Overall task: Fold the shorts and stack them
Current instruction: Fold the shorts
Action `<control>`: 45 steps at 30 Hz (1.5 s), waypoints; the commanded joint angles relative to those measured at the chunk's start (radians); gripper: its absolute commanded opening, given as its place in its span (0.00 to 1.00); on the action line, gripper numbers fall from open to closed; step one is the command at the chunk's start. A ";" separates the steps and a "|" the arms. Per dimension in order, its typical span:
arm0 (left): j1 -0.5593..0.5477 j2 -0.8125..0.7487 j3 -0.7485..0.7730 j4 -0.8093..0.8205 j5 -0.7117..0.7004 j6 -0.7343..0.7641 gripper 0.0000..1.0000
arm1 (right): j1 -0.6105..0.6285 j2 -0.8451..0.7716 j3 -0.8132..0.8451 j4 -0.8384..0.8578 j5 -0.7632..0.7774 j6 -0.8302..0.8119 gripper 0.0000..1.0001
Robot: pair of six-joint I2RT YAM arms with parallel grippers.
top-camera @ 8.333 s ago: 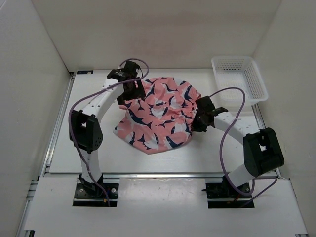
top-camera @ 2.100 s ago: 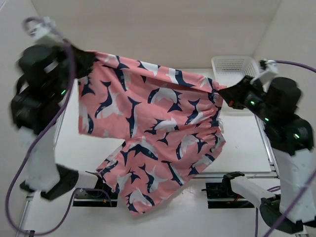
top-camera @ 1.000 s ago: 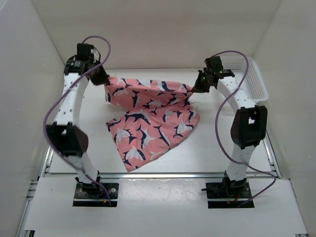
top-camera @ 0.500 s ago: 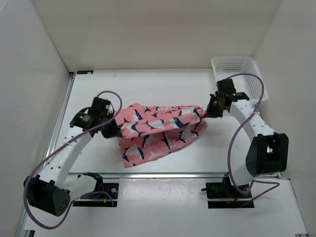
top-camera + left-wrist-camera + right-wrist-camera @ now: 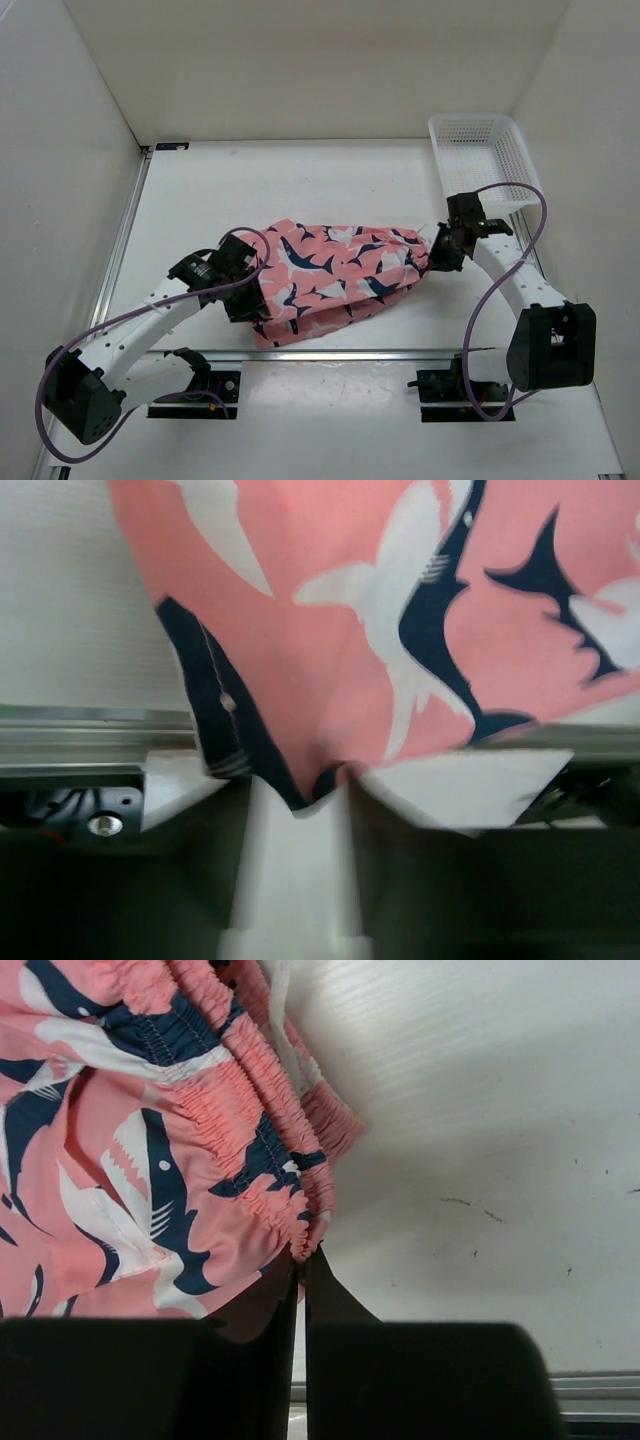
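The salmon-pink shorts (image 5: 335,275) with navy and white sharks lie folded over in a wide band near the table's front edge. My left gripper (image 5: 256,300) is partly open at their left end; the left wrist view shows the fabric (image 5: 340,640) between my white fingers (image 5: 295,850). My right gripper (image 5: 433,256) is shut on the gathered elastic waistband (image 5: 270,1140) at the right end, with the dark fingertips (image 5: 270,1300) closed on the ruffled edge.
A white mesh basket (image 5: 487,158) stands at the back right corner. A metal rail (image 5: 330,352) runs along the table's front edge, just below the shorts. White walls enclose the table on three sides.
Both grippers have carried the shorts from hanging high in the air down and toward the front edge. The upper layer now lies folded over the lower one.
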 commanded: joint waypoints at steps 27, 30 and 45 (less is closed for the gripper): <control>0.290 0.500 0.222 0.194 -0.029 0.193 0.81 | -0.035 0.233 -0.059 0.228 -0.083 0.067 0.34; 0.320 0.555 0.277 0.195 -0.050 0.239 0.81 | -0.035 0.222 -0.098 0.253 -0.142 0.095 0.15; 0.391 0.615 0.503 0.107 -0.116 0.334 0.86 | 0.113 0.081 -0.089 0.173 0.008 0.127 0.81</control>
